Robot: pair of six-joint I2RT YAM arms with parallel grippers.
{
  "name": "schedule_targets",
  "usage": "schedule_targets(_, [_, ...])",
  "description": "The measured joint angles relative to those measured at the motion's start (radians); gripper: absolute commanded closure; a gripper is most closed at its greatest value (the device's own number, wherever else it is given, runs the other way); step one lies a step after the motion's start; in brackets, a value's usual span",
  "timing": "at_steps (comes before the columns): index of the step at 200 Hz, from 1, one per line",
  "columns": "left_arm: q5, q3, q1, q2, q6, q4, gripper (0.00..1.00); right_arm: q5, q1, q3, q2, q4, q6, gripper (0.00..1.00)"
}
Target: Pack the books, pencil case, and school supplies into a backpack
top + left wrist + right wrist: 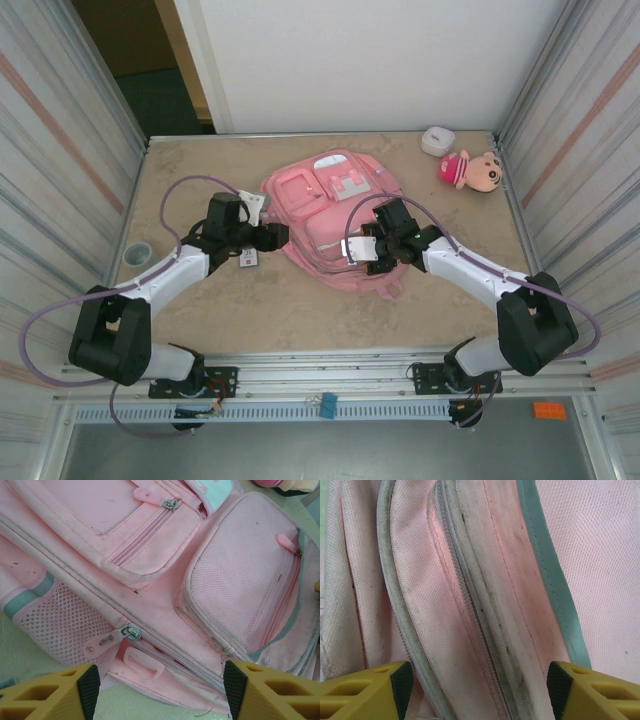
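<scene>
Pink backpack (320,185) just ahead of left gripper (270,238), under right gripper (362,250); both part open, empty.

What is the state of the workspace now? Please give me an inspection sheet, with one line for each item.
Surface: beige stone-pattern table, no spills seen.
Job's things: pink backpack lies flat at mid-table, front pockets up; a zip pull sits just ahead of the left fingers.
Clutter: plush doll and small white case at the far right; small grey cup at the left edge.
Grippers: left gripper open at the backpack's left side; right gripper open astride a zip seam.
Cables: purple cable loops along each arm, no snag seen.
Surroundings: ribbed walls on both sides, white panel behind.
</scene>
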State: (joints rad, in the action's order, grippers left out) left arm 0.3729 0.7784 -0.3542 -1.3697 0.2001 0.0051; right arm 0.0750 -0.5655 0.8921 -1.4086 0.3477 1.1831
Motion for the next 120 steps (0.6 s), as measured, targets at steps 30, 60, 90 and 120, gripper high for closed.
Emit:
schedule_targets(30, [0.0, 0.0, 0.0, -0.003, 0.0, 0.0, 0.32, -0.021, -0.005, -0.013, -0.003, -0.032, 0.005, 0.26])
schedule_targets(60, [0.0, 0.0, 0.0, -0.007, 0.0, 0.0, 0.32, -0.029, -0.013, -0.008, -0.051, -0.042, 0.008, 0.26])
schedule_targets(90, [0.0, 0.0, 0.0, -0.007, -0.001, 0.0, 0.31, -0.031, -0.031, 0.022, -0.08, -0.007, 0.016, 0.26])
schedule_targets(120, [0.0, 0.0, 0.0, -0.007, 0.0, 0.0, 0.31, -0.063, -0.06, 0.03, -0.082, -0.009, 0.024, 0.26])
